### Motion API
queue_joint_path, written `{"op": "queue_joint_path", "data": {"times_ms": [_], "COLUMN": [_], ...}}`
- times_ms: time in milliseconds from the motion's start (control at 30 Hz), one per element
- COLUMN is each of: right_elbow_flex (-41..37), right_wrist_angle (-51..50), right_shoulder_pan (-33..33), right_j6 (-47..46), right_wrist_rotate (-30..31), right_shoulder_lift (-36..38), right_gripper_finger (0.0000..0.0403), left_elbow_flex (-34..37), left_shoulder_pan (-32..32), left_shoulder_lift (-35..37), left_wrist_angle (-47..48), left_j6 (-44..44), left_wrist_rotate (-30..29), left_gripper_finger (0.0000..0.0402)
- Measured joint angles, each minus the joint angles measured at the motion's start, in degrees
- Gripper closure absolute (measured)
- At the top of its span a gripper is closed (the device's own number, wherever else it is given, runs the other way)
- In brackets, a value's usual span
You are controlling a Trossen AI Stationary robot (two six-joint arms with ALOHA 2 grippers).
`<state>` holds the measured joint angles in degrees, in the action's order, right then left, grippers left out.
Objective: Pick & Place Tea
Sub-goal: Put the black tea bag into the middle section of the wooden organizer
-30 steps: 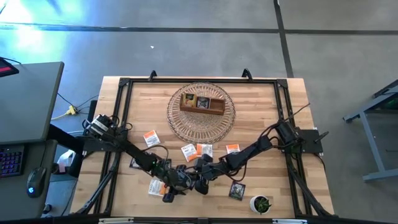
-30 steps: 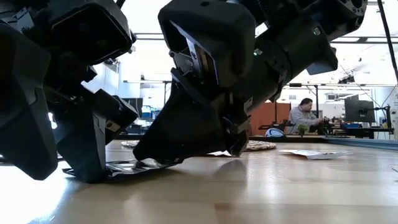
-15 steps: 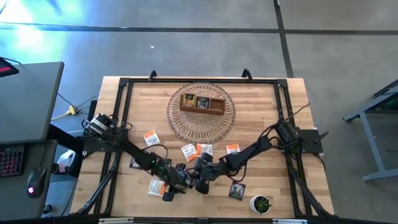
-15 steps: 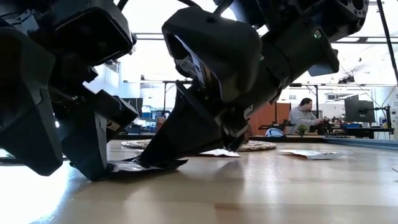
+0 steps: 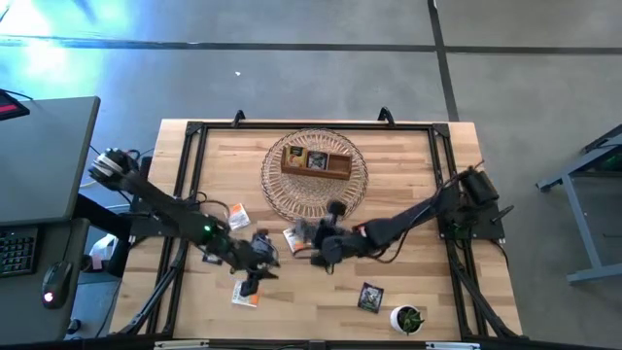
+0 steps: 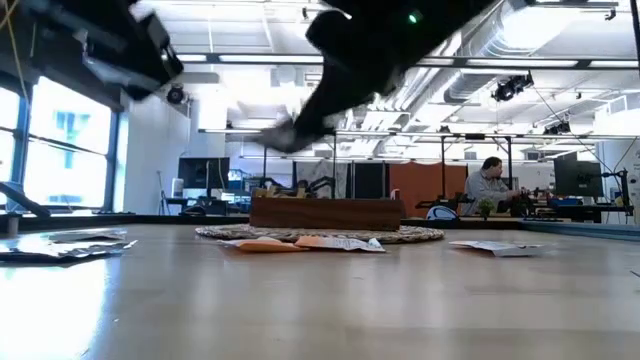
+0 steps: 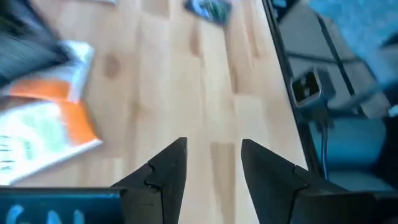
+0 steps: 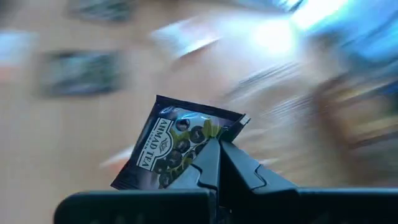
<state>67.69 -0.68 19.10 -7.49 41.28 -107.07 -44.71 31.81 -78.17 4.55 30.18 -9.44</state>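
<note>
Fingers point(image 8: 217, 163) pinch black sachet point(image 8: 177, 146) corner, lifted above table point(image 5: 408, 170).

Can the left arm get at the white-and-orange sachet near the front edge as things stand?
Probably yes: the left end effector is open and empty, the white-and-orange sachet lies flat just beside it, nothing between.

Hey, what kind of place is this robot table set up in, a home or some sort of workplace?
Most likely a workplace: a robotics lab or open workshop. The low view shows exposed ceiling ducts, a person seated at a bench with monitors, and from above the wooden table stands on a bare concrete floor.
</note>
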Motion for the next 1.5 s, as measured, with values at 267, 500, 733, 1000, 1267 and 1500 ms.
{"op": "queue_joint_path", "data": {"times_ms": [267,500,733,1000,1267,1500], "right_elbow_flex": [0.1,0.0,0.0,0.0,0.0,0.0], "right_wrist_angle": [6.1,2.5,0.7,0.8,3.5,5.2], "right_shoulder_pan": [-12.5,-25.9,-33.1,-33.7,-33.1,-32.7], "right_j6": [40.3,47.7,49.0,50.4,54.6,54.4], "right_wrist_rotate": [9.0,-1.2,-10.5,-14.5,-14.5,-13.3], "right_shoulder_lift": [2.5,1.6,1.2,-0.9,-3.8,-3.9], "right_gripper_finger": [0.0401,0.0402,0.0402,0.0402,0.0377,0.0332], "left_elbow_flex": [-0.1,-0.2,-0.2,-0.2,-0.2,-0.2], "left_shoulder_pan": [0.0,0.0,-1.2,-1.1,-1.1,-1.1], "left_shoulder_lift": [8.3,8.4,8.9,10.4,11.5,11.5], "left_wrist_angle": [11.4,17.4,18.9,19.9,20.1,23.2], "left_j6": [0.1,3.1,7.6,9.1,9.3,10.6], "left_wrist_rotate": [-7.9,-12.4,-13.3,-14.9,-15.2,-15.8], "left_gripper_finger": [0.0250,0.0250,0.0250,0.0250,0.0250,0.0250]}}
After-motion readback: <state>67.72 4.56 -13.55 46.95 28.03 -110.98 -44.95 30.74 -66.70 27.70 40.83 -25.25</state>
